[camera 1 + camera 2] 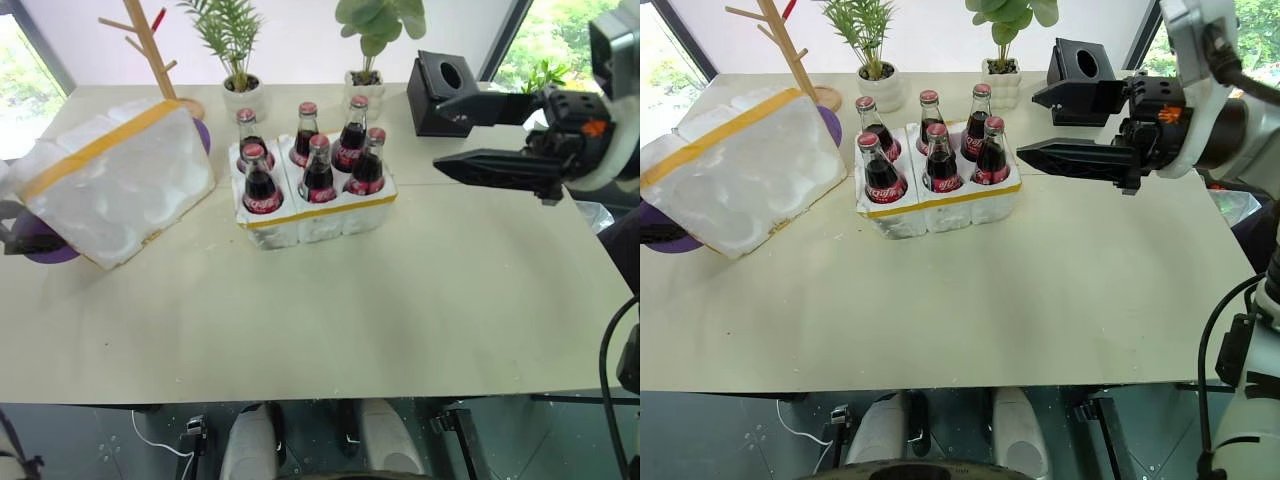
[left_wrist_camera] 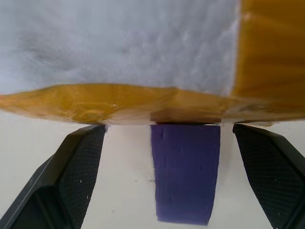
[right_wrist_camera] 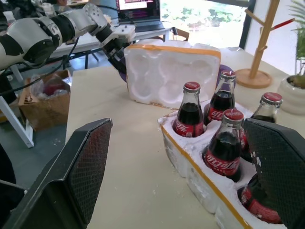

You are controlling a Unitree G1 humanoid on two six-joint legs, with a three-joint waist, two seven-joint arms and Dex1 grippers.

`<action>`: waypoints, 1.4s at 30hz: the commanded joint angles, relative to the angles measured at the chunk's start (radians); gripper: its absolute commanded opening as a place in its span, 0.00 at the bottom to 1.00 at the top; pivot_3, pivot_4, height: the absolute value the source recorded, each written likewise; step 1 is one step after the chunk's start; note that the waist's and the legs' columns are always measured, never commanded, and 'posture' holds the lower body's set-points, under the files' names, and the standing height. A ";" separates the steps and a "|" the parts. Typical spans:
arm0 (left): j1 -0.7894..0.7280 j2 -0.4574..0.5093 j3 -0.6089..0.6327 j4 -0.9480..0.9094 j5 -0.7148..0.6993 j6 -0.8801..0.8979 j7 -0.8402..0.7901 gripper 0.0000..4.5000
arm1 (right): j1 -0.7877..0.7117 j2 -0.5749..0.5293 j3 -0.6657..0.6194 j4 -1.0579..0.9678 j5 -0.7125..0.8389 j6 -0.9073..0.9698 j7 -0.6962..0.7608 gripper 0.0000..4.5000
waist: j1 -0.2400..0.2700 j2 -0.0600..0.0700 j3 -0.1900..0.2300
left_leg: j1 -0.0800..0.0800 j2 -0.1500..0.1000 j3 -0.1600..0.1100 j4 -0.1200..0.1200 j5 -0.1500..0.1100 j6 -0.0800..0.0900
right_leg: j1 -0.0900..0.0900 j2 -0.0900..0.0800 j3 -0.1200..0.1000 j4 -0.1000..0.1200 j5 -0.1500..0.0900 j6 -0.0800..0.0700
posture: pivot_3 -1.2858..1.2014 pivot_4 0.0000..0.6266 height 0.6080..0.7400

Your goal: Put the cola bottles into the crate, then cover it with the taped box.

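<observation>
The taped box (image 1: 115, 180) sits tilted before the left tool's (image 2: 167, 157) spread fingers; right tool (image 1: 1040, 125) hovers level, fingers apart.

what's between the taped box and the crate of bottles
Only bare table: the left eye view shows an open gap between the taped box and the crate.

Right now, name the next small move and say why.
Probably ease the left gripper forward and close it on the taped box. All six cola bottles already stand in the crate, and the open jaws straddle the purple strip by the box's yellow-taped edge.
</observation>
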 commanded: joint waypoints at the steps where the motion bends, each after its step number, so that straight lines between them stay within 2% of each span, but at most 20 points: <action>1: -0.022 0.013 -0.006 0.014 0.022 -0.016 -0.004 0.70 | 0.013 -0.020 -0.051 -0.044 0.029 -0.006 -0.029 1.00 | 0.001 0.000 0.000 | 0.000 0.000 0.000 0.000 0.000 0.000 | 0.000 0.000 0.000 0.000 0.000 0.000 | 0.52 0.24 1.00; 3: -0.024 0.009 -0.005 0.016 0.024 -0.018 -0.004 0.48 | 0.026 -0.024 -0.062 -0.055 0.041 -0.007 -0.044 1.00 | 0.002 0.000 0.000 | 0.000 0.000 0.000 0.000 0.000 0.000 | 0.000 0.000 0.000 0.001 0.000 0.000 | 0.52 0.24 1.00; 4: -0.022 0.008 -0.005 0.014 0.024 -0.023 -0.012 0.32 | 0.032 -0.026 -0.067 -0.058 0.045 -0.007 -0.050 1.00 | 0.002 0.000 0.000 | 0.000 0.000 0.000 0.001 0.000 0.000 | 0.000 0.000 0.000 0.001 0.000 0.000 | 0.52 0.24 1.00; 6: -0.022 0.009 -0.002 0.007 0.022 -0.040 -0.019 0.13 | 0.047 -0.036 -0.075 -0.056 0.053 0.003 -0.063 1.00 | 0.003 0.000 0.000 | 0.000 0.000 0.000 0.001 0.000 0.000 | 0.000 -0.001 0.000 0.001 0.000 0.000 | 0.52 0.24 1.00; 9: -0.037 0.006 0.021 -0.015 0.002 -0.084 0.006 0.13 | 0.076 -0.059 -0.083 -0.044 0.058 0.017 -0.070 1.00 | 0.003 0.000 0.000 | 0.000 0.000 0.000 0.001 0.000 0.000 | 0.000 -0.001 0.000 0.001 0.000 0.000 | 0.52 0.24 1.00; 14: -0.123 -0.043 0.069 -0.109 -0.033 -0.195 0.197 0.13 | 0.163 -0.098 -0.105 -0.047 -0.006 -0.029 -0.097 1.00 | 0.014 -0.004 -0.001 | -0.002 0.000 -0.002 0.002 0.000 0.000 | 0.000 -0.001 -0.001 0.001 0.000 0.000 | 0.52 0.24 1.00; 17: -0.163 -0.104 0.106 -0.236 -0.069 -0.220 0.295 0.13 | 0.200 -0.105 -0.147 -0.049 0.015 -0.020 -0.113 1.00 | 0.019 -0.004 -0.001 | -0.004 0.000 -0.002 0.006 0.000 0.000 | 0.000 -0.001 -0.001 0.001 0.002 0.003 | 0.52 0.24 1.00; 20: -0.149 -0.170 0.127 -0.456 -0.081 -0.202 0.400 0.13 | 0.259 -0.118 -0.177 -0.055 0.004 -0.022 -0.120 1.00 | 0.026 -0.004 -0.001 | -0.006 0.000 -0.003 0.013 -0.002 0.004 | 0.001 -0.001 -0.001 0.003 0.003 0.005 | 0.52 0.24 1.00; 24: -0.011 -0.202 0.075 -0.829 0.030 -0.181 0.506 0.13 | 0.326 -0.129 -0.222 -0.056 0.007 -0.021 -0.126 1.00 | 0.022 -0.003 -0.001 | -0.008 0.000 -0.001 0.017 -0.004 0.007 | 0.001 -0.001 0.001 0.003 0.005 0.008 | 0.52 0.24 1.00; 26: 0.057 -0.213 0.035 -1.005 0.133 -0.154 0.562 0.13 | 0.346 -0.126 -0.239 -0.044 0.007 -0.021 -0.142 1.00 | 0.022 -0.003 -0.001 | -0.007 -0.001 -0.001 0.017 -0.004 0.007 | 0.001 -0.001 0.002 0.003 0.005 0.008 | 0.52 0.24 1.00; 28: 0.096 -0.224 0.010 -1.106 0.233 -0.133 0.627 0.13 | 0.355 -0.122 -0.248 -0.038 0.008 -0.023 -0.153 1.00 | 0.024 -0.003 -0.001 | -0.007 0.000 -0.002 0.017 -0.004 0.007 | 0.001 0.000 0.001 0.003 0.005 0.008 | 0.52 0.24 1.00; 32: 0.185 -0.257 -0.032 -1.286 0.347 -0.018 0.623 0.13 | 0.362 -0.111 -0.258 -0.029 0.009 -0.028 -0.177 1.00 | 0.024 -0.003 -0.001 | -0.006 -0.001 -0.002 0.017 -0.004 0.007 | 0.002 0.000 0.002 0.004 0.005 0.008 | 0.52 0.24 1.00; 37: 0.221 -0.286 -0.086 -1.428 0.470 0.032 0.603 0.13 | 0.363 -0.099 -0.258 -0.021 0.015 -0.033 -0.198 1.00 | 0.031 -0.003 -0.001 | -0.005 -0.001 -0.003 0.017 -0.004 0.007 | 0.003 0.000 0.002 0.003 0.005 0.009 | 0.52 0.24 1.00; 42: 0.177 -0.290 -0.111 -1.414 0.529 0.011 0.597 0.13 | 0.360 -0.081 -0.248 -0.024 0.019 -0.043 -0.213 1.00 | 0.029 -0.003 -0.001 | -0.004 -0.002 -0.003 0.017 -0.004 0.007 | 0.005 -0.001 0.002 0.002 0.005 0.009 | 0.52 0.24 1.00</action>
